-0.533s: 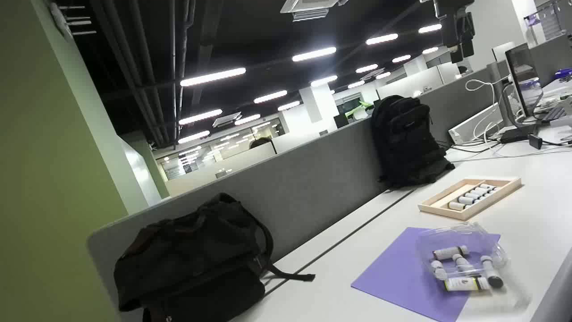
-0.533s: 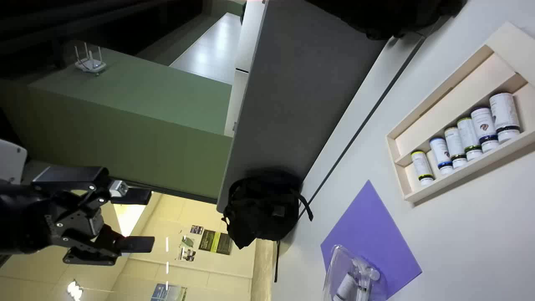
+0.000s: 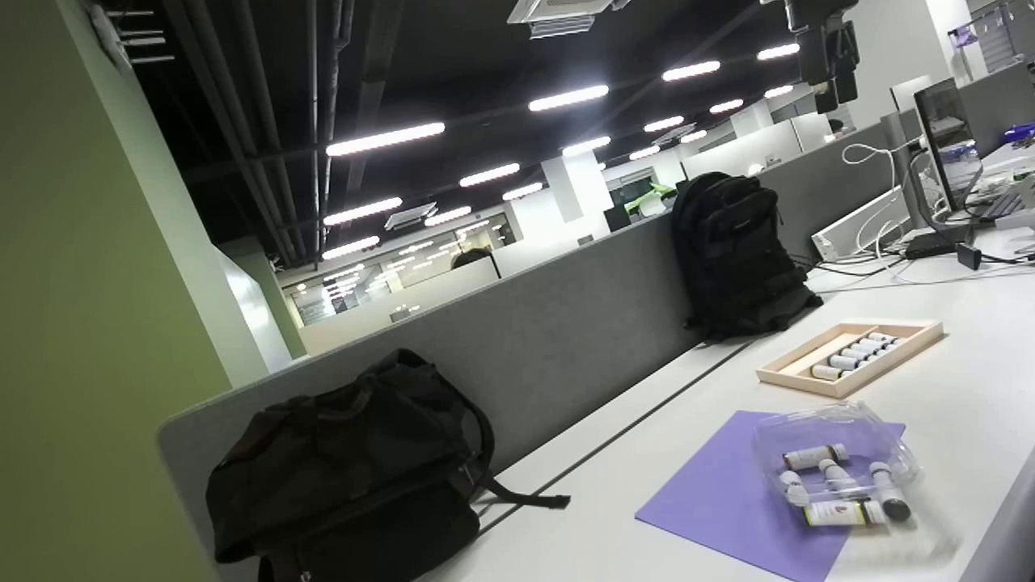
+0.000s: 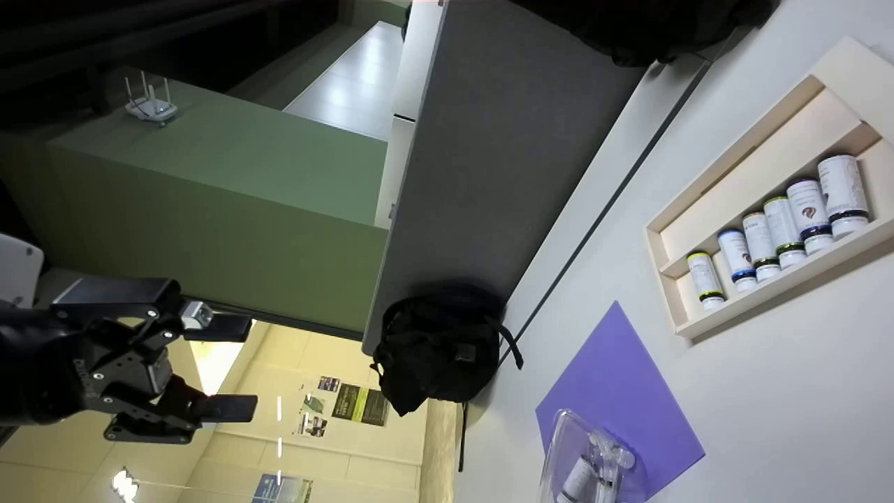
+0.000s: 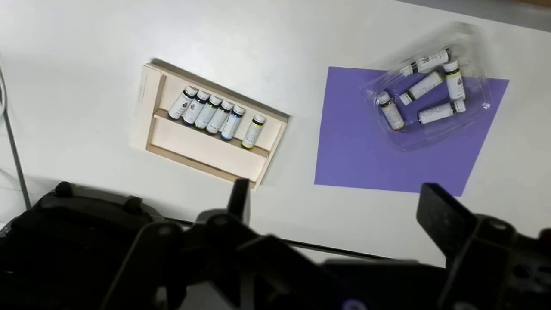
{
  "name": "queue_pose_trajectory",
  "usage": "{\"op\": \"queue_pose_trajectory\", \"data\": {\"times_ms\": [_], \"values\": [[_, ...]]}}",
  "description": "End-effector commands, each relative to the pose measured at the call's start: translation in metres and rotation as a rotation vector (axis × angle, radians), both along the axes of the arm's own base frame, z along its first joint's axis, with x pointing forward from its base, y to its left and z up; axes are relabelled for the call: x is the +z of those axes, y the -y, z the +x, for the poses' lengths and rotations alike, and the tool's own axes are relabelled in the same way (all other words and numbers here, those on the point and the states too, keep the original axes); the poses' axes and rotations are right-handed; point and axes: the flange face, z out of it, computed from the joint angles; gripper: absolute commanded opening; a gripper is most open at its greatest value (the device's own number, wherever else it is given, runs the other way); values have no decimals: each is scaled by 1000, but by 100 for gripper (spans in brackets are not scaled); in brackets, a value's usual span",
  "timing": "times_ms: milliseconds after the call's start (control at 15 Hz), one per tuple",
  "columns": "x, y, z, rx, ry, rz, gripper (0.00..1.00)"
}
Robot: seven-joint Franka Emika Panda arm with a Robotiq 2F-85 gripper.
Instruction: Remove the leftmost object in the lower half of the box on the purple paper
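A clear plastic box [image 5: 487, 105] lies partly on the purple paper [image 5: 357, 146] and holds several small white-labelled bottles. Its leftmost bottle [image 5: 391, 113] stands out in the wrist view. The box [image 3: 910, 469] and paper [image 3: 711, 485] show in both exterior views; an exterior view cuts the box [image 4: 567, 417] off at the bottom edge. A wooden box [image 5: 206, 144] has two compartments; one holds a row of bottles [image 5: 218, 116], the other is empty. My gripper [image 5: 335, 187] is open and empty, high above the table; it also shows in an exterior view [image 4: 250, 369].
A black backpack [image 5: 73, 245] lies at the wrist view's lower left. Black bags [image 3: 348, 469] [image 3: 744, 259] lean on the grey partition [image 3: 566, 339] along the table. A monitor [image 3: 946, 145] and white cables [image 3: 877, 234] stand at the table's far end.
My gripper has shifted only very slightly. The boxes, bottles and paper have not moved.
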Motion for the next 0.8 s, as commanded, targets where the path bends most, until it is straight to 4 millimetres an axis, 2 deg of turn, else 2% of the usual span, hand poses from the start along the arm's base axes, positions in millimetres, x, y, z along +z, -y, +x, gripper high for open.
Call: {"op": "queue_pose_trajectory", "data": {"times_ms": [0, 400, 600, 667, 733], "values": [[0, 0, 0, 0, -1, 0, 100], [-44, 69, 83, -77, 51, 16, 100], [-67, 104, 124, -138, 22, 33, 100], [-63, 84, 90, -110, 49, 30, 100], [-71, 91, 100, -115, 32, 28, 100]]}}
